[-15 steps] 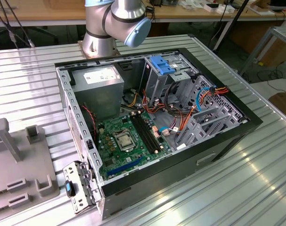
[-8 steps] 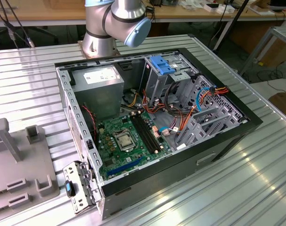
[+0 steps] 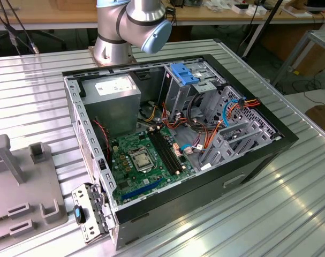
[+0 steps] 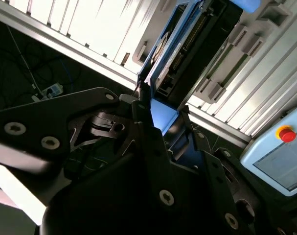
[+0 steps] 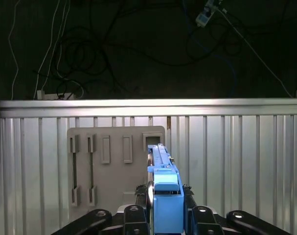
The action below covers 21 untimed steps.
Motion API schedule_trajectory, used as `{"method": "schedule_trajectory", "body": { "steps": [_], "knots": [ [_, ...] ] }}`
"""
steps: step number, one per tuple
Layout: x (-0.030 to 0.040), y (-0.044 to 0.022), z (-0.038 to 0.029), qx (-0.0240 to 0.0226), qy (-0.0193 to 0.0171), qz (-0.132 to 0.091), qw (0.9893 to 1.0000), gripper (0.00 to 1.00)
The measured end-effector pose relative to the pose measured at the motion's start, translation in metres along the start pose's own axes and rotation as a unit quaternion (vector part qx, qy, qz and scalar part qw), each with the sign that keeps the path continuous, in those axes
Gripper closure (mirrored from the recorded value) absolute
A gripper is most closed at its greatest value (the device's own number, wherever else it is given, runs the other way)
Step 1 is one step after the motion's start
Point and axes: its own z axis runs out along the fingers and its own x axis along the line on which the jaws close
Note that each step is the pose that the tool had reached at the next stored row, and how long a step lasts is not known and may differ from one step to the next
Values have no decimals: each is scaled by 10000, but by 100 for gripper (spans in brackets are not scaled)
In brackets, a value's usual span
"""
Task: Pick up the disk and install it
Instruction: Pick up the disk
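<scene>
ROBOT AT WORK ON AN OPEN PC: The gripper [image 5: 167, 209] is clamped on the disk [image 5: 160, 164], which it holds edge-on by the blue carrier rails [image 5: 166, 193]. In the first wrist view the disk is over a grey holder plate [image 5: 114, 181] lying on the ribbed metal table [image 5: 236, 161]. It appears to hang clear of the plate's slots, though it cannot be told whether its far end is fully free of them. In the exterior view the open computer case [image 3: 248, 166] sits in the middle of the frame. The silver drive cage [image 3: 178, 101] with its fixed blue bracket [image 3: 184, 73] is at upper centre, orange and red cables [image 3: 234, 107] are bunched to the right of it, and the arm's base [image 3: 125, 27] stands at the top edge. The step in hand looks to be the carry of the gripped disk. Doing it well likely calls for a firm, centred hold on the rails so the drive cannot twist between the fingers. It also calls for a straight lift until the disk is free of the holder, and a level, unhurried path well clear of the cables and the case's rim.
</scene>
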Motion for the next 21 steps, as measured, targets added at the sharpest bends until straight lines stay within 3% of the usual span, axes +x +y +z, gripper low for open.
{"method": "schedule_trajectory", "body": {
  "steps": [3, 11, 14, 21],
  "knots": [
    [-1, 0, -47, 1, 0, -3, 10000, 63],
    [-5, -4, -283, 0, 0, -4, 10000, 63],
    [-8, -7, -413, -1, 1, -4, 10000, 63],
    [-10, -9, -575, 0, 0, -4, 10000, 63]
  ]
}}
